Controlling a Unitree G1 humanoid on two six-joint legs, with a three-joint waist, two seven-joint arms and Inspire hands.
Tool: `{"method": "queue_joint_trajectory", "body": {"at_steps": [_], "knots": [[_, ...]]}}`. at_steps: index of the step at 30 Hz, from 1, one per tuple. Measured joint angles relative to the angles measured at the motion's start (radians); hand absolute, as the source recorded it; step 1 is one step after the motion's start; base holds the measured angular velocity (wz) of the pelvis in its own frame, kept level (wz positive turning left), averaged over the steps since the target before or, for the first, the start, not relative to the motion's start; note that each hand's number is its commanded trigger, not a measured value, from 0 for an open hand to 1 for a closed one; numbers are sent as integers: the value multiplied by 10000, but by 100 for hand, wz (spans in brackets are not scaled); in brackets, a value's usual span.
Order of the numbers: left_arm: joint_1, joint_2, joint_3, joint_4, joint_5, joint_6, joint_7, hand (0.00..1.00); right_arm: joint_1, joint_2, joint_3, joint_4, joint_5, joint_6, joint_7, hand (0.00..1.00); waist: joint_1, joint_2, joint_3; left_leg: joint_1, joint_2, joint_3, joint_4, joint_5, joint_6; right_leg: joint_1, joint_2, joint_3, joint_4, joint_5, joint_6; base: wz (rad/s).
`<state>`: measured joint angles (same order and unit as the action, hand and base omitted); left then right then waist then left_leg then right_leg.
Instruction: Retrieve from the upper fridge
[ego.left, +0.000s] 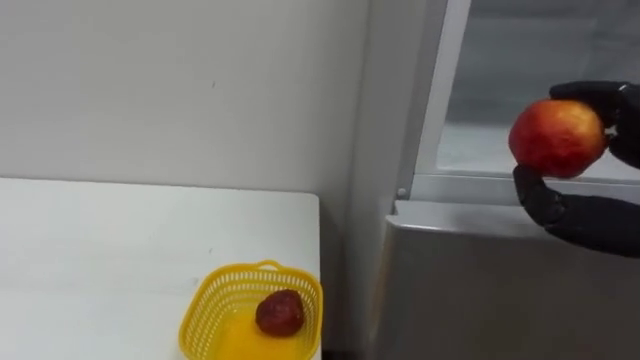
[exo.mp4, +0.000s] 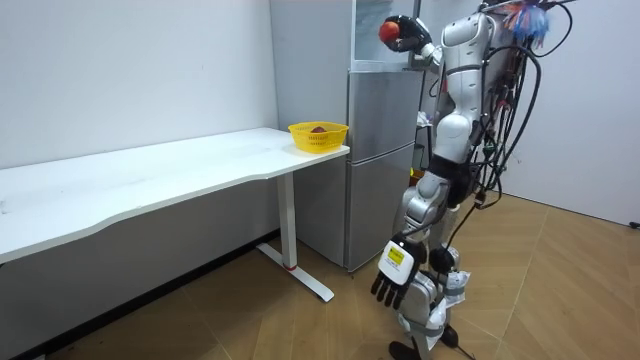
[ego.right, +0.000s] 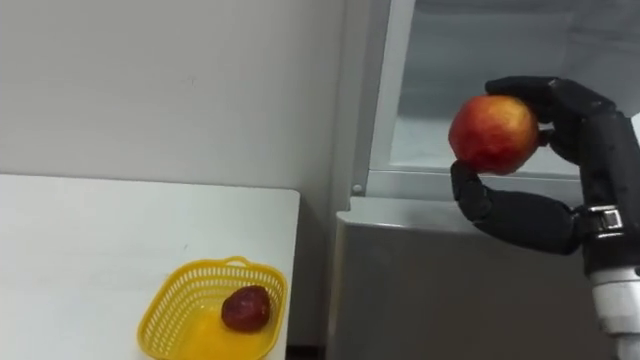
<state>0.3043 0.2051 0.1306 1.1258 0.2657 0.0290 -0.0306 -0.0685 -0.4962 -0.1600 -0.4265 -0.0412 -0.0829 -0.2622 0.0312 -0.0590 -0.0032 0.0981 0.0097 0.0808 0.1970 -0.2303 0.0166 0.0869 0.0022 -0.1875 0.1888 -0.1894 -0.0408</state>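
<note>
A red and yellow apple is held up in front of the open upper fridge compartment. My right hand is shut on it, thumb underneath and fingers curled over its far side. In the room view I stand facing the grey fridge, right arm raised with the apple at the upper compartment. My left hand hangs down by my leg with relaxed fingers.
A yellow basket sits on the near right corner of the white table, left of the fridge, with a dark red fruit in it. The shut lower fridge door lies below the apple.
</note>
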Motion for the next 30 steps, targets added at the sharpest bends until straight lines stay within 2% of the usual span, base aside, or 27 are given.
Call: {"method": "queue_joint_trajectory", "body": {"at_steps": [1, 3, 5, 10, 14, 20, 24, 30], "knots": [[-45, -18, -41, 54, -12, -92, 1, 0, 49, 82, 20, -297, -255, -213, -3, 100, -1, 9, 5, -6, 2, 30, -21, 0, 0, -11, 7, 35, -3, 1, -1, -10], [-160, 28, -394, 169, -15, -130, -2, 0, 51, 236, 272, -686, -344, -363, -121, 100, 14, 57, 22, 10, 51, 50, -60, 0, 0, -18, 7, 46, -9, 1, -1, -5], [-392, 60, -833, 339, -26, -135, 23, 0, 49, 306, 975, -941, -559, -498, -68, 100, 41, 40, 24, 15, 68, 53, -99, 0, 0, -29, 16, 55, -33, 0, 0, 0], [-593, 58, -1417, 430, -16, -125, -34, 0, 83, 826, 2010, -955, -1513, -471, 771, 100, 83, -65, 9, -12, 66, 21, -99, 0, -1, -68, 13, 51, -32, 0, 0, 0], [-725, 60, -1480, 444, -22, -130, -245, 0, 76, 1064, 2449, -955, -2058, -473, 1290, 100, 382, -70, 10, 3, 64, 11, -108, -2, 2, -48, 6, 55, -3, 0, 1, 0], [-999, 69, -1780, 507, -11, -313, -329, 0, 68, 1142, 3268, -947, -2809, -564, 1912, 100, 811, -47, 25, -5, 51, -88, -152, -4, -1, -3, 15, 46, -12, 0, -1, 4], [-1111, 79, -2123, 530, -10, -314, -456, 0, -35, 1142, 3629, -903, -2840, -586, 2067, 100, 882, -33, 38, -48, -31, -196, -105, -3, 2, 18, -13, -49, -17, -3, 6, 8], [-1146, 103, -2122, 410, 17, -261, -749, 0, -347, 1146, 4167, -566, -3078, -548, 2548, 100, 1136, 6, 83, -139, -61, -348, -76, -3, 3, -6, -24, -178, -33, -13, 14, 6]]}}
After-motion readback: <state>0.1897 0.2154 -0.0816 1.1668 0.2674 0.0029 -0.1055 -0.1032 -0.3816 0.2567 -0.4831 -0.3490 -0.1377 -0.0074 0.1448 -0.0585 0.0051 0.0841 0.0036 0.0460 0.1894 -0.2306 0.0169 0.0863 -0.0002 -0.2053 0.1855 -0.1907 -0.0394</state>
